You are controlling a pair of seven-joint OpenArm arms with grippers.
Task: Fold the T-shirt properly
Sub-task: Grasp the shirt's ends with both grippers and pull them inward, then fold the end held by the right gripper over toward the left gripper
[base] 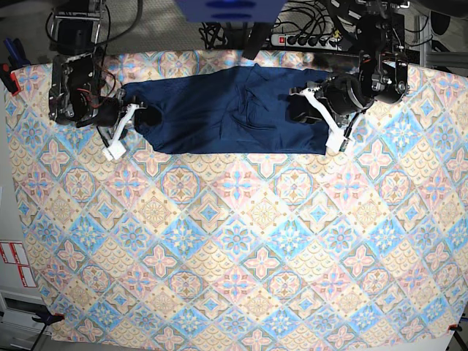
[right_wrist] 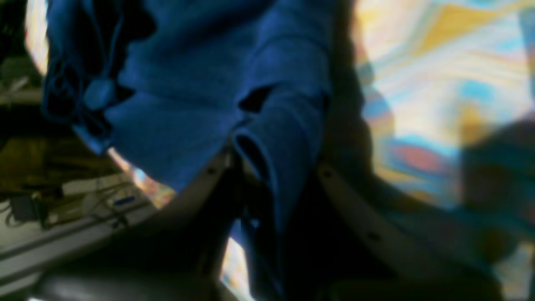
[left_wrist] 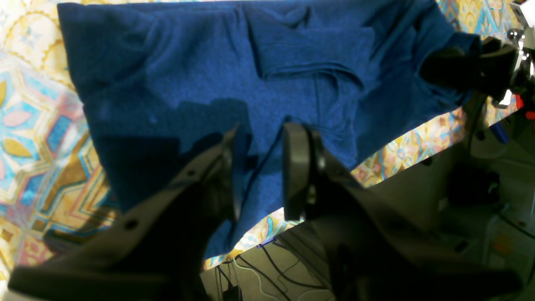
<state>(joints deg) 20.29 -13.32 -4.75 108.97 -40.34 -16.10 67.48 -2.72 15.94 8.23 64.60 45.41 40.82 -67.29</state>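
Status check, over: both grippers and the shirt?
Left gripper partly open above T-shirt, empty. Right gripper shut on one end of it. Shirt folded and bunched, one end lifted, nothing blocking.

Both arms are built of black housings with bundled black cables near their bases, and each ends in a gripper with long, dark finger shells, as the base view shows on the left gripper (base: 316,117) and the right gripper (base: 126,131). Up close, the finger shells look dark grey in shadow, smooth and gently curved, each with small round screw holes along its length. The left gripper's fingers carry flat black pads (left_wrist: 294,167) at the tips.
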